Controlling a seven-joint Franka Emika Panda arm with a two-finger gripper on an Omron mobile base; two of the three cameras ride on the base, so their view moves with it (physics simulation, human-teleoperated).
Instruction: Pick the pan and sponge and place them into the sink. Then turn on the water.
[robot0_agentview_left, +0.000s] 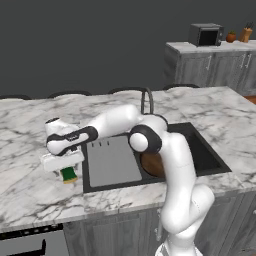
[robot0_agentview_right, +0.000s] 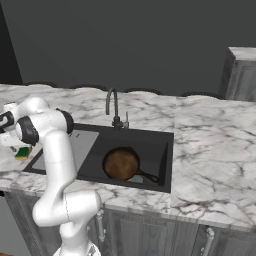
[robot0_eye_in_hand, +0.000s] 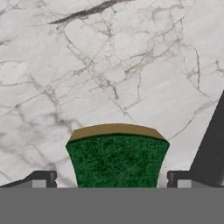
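The marble counter (robot0_eye_in_hand: 131, 57) lies directly beneath the claw and carries everything inspected.

The sink (robot0_agentview_left: 200, 150) sits off to the claw's side, its grey drainboard panel (robot0_agentview_left: 112, 162) nearest and the deep basin beyond. The faucet (robot0_agentview_right: 113, 106) stands behind the basin, with no stream falling from its spout.

The pan (robot0_agentview_right: 121, 163) rests on the basin floor, well apart from the claw, handle pointing away from it. That part of the task reads as complete.

The arm reaches low across the drainboard to bring the claw (robot0_eye_in_hand: 112, 179) straight over the sponge (robot0_eye_in_hand: 117, 159).

The sponge lies flat on the counter just beside the sink's edge, green face up, yellow layer underneath. It sits centred between the fingertips (robot0_eye_in_hand: 41, 179).

The claw is spread wide, one tip on each side of the sponge, neither touching. This alignment appears intended for descent and a squeeze across the sponge.
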